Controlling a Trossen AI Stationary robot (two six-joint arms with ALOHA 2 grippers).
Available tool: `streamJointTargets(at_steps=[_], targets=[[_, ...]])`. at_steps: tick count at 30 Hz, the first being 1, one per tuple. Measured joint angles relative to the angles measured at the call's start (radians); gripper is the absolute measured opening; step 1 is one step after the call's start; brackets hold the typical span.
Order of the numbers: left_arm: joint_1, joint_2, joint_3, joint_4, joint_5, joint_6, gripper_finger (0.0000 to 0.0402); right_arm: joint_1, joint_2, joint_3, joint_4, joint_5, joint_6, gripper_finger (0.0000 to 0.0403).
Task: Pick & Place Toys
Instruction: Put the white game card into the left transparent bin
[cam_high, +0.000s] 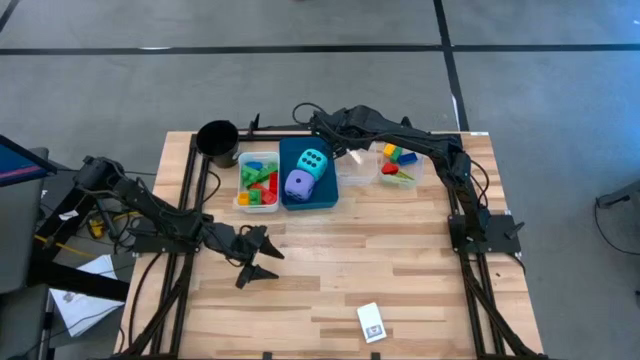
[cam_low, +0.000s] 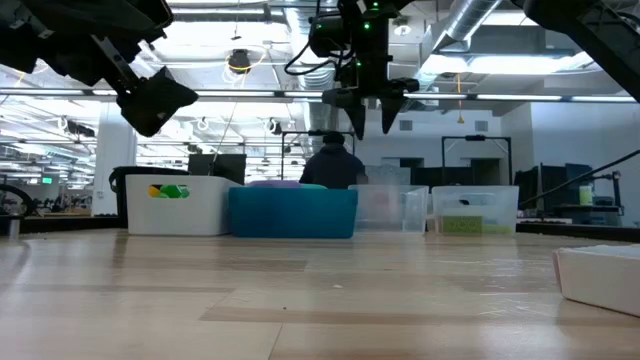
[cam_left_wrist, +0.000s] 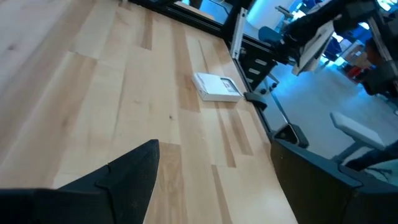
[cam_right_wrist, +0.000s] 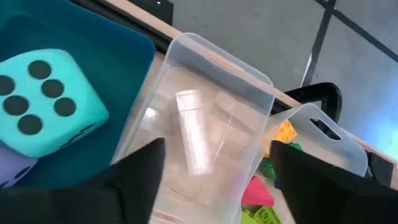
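My right gripper hangs open above an open clear bin, a pale blurred flat piece below its fingers; whether that piece rests in the bin I cannot tell. Next to it the blue bin holds a cyan die and a purple die. Red, green and yellow bricks lie in the white bin; more bricks lie in the right clear bin. My left gripper stays open over the table's left middle, holding nothing.
A black round cup stands at the far left corner beside the bins. A small white box lies near the table's front edge. Bare wood spreads between the bins and that box. A person shows beyond the table in the low view.
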Motion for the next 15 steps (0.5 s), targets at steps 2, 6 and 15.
streamJointTargets(at_steps=[2,6,15], targets=[[-0.016,0.000,0.000,0.000,0.000,0.000,0.0301,0.008,0.000,0.000,0.001,-0.001,0.000,0.0298],[-0.039,0.000,0.000,0.000,0.000,0.001,0.0301,0.042,0.000,0.000,-0.014,0.017,0.049,0.0331],[-0.046,0.000,0.000,0.000,0.000,0.002,0.0301,0.334,-0.001,-0.008,-0.153,0.050,0.225,0.0334]])
